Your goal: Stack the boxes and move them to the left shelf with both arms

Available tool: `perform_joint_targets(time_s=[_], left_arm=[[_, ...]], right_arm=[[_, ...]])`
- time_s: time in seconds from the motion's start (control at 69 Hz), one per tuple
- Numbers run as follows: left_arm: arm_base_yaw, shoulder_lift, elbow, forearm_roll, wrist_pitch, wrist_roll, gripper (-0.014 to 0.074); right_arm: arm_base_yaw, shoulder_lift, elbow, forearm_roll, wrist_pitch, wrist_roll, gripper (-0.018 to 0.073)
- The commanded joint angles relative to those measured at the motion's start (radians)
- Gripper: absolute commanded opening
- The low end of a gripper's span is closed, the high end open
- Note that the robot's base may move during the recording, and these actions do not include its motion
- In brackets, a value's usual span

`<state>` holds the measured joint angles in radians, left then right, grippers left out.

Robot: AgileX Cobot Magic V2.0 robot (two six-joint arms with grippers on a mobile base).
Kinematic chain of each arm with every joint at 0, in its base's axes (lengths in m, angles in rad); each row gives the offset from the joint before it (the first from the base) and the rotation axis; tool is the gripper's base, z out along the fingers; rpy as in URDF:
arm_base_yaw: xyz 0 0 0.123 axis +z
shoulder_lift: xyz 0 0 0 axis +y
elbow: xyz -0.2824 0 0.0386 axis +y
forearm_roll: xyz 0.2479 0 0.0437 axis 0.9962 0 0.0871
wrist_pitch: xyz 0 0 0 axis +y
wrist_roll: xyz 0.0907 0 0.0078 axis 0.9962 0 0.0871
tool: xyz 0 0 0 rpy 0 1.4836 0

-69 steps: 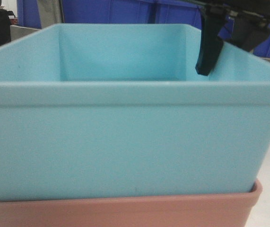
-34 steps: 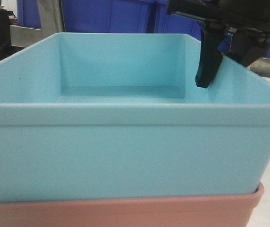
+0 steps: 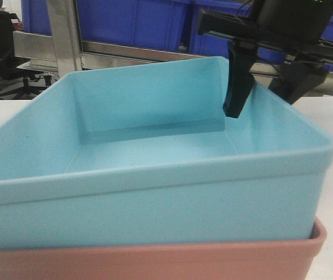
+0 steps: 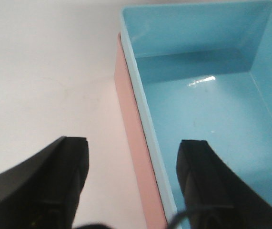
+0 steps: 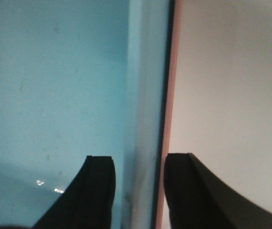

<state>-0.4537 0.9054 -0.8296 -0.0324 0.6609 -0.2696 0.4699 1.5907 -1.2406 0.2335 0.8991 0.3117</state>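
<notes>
Front view: blue tub (image 3: 154,204) sits nested in pink tub (image 3: 154,259), tilted, with a steel rack (image 3: 125,51) behind. Only the left wrist view shows the left gripper (image 4: 136,143), wide open astride the left walls and gripping nothing. Right gripper (image 5: 139,160) narrowly straddles the right walls; whether it grips cannot be told.

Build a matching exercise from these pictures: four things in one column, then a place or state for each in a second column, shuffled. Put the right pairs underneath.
Things
1. light blue tub
2. pink tub
3. left end effector
4. dark blue bins

Places or states
A. in the background, beyond the tubs
B. underneath, holding another tub
C. nested inside another tub
D. fingers wide apart, one on each side of a tub wall

Pairs: 1-C, 2-B, 3-D, 4-A
</notes>
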Motion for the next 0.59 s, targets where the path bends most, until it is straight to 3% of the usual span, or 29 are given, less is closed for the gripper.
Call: perform_joint_targets(time_s=[0.0,0.102,0.261,0.377,0.522,0.58], left_arm=[[-0.008,0.059,-0.114,0.006,0.053,-0.003,0.0323],[-0.008,0.151,-0.188,0.008,0.135,-0.011,0.0323],[-0.011,0.289,-0.282,0.008,0.255,-0.127,0.0323],[-0.053,0.387,-0.332,0.017,0.317,-0.202,0.0323],[-0.127,0.488,-0.363,0.12,0.344,-0.349,0.0323],[-0.144,0.523,-0.378,0.13,0.349,-0.374,0.0323]], right_arm=[[0.001,-0.041,-0.032,0.001,-0.025,-0.02,0.0395],[0.001,-0.041,-0.032,-0.03,-0.024,-0.02,0.0395],[0.001,-0.041,-0.032,-0.063,-0.015,-0.016,0.0395],[0.001,-0.041,-0.032,-0.067,-0.012,0.015,0.0395],[0.001,-0.041,-0.032,-0.084,-0.004,0.041,0.0395],[0.001,-0.041,-0.032,-0.083,-0.005,0.041,0.0395]])
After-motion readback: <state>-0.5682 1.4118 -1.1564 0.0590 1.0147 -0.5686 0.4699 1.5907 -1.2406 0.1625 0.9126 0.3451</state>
